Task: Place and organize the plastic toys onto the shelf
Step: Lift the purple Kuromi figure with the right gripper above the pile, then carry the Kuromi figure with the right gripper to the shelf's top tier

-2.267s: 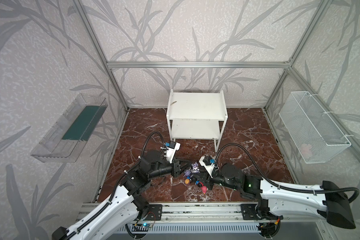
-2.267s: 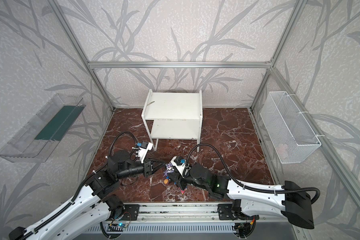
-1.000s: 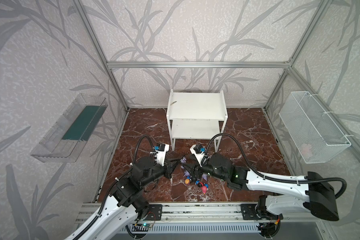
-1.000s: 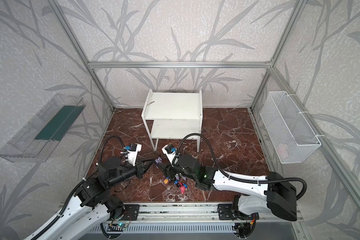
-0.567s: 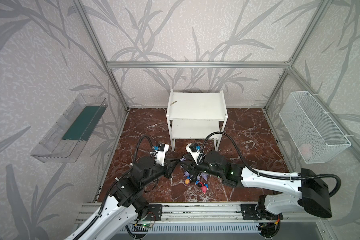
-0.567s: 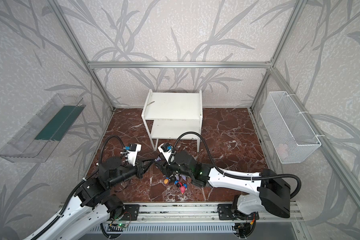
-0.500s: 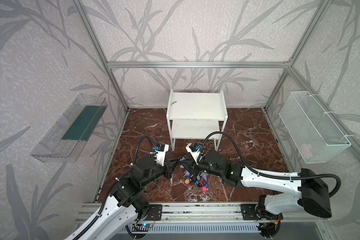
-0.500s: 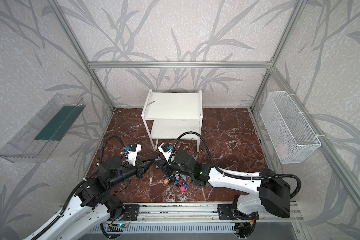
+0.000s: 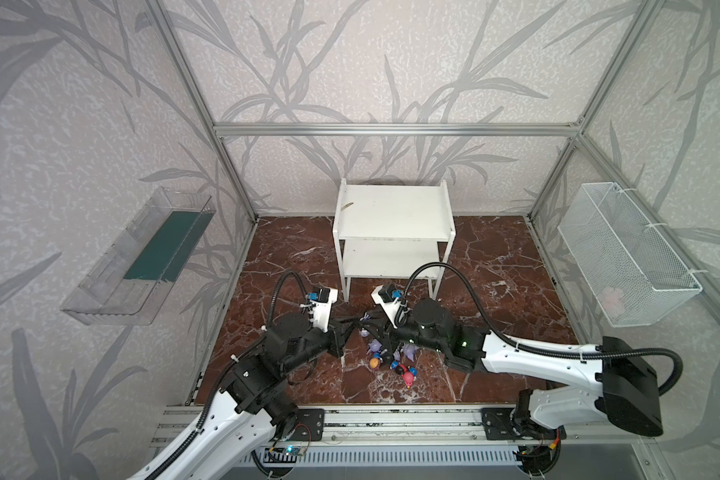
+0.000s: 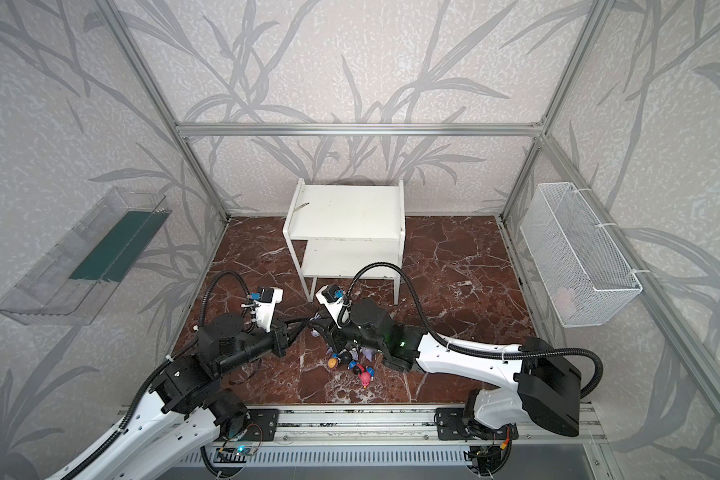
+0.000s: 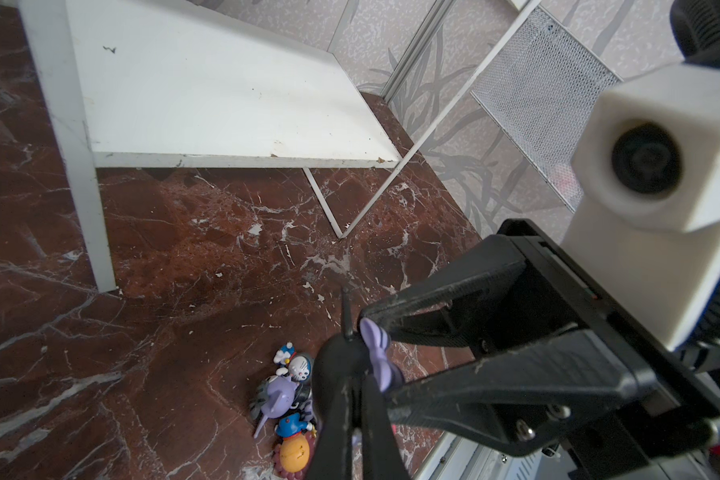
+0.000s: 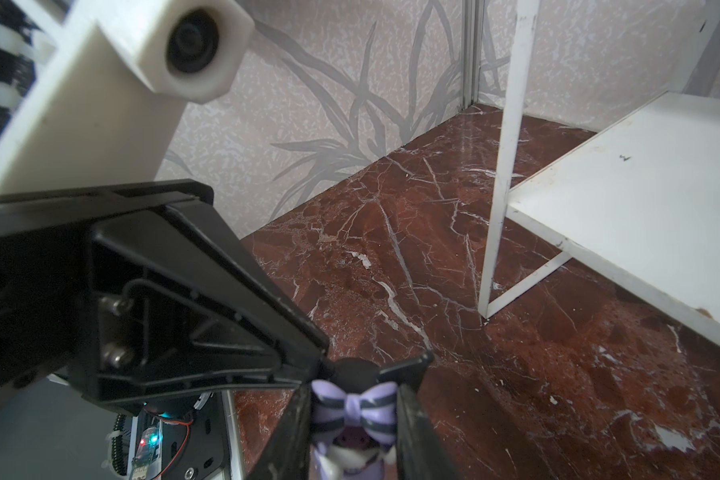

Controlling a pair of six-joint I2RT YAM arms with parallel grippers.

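Left gripper (image 9: 355,320) and right gripper (image 9: 368,326) tip to tip, right jaws clamped.

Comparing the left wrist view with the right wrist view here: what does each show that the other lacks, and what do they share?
Left wrist only: the pile of toys, the mesh basket, and the right arm's wrist camera. Right wrist only: the left arm's wrist camera and the striped front of the lavender bow on the figurine. Shared: the left tool and the right tool, both at that black-headed figurine, the shelf with its lower board, the marble floor.
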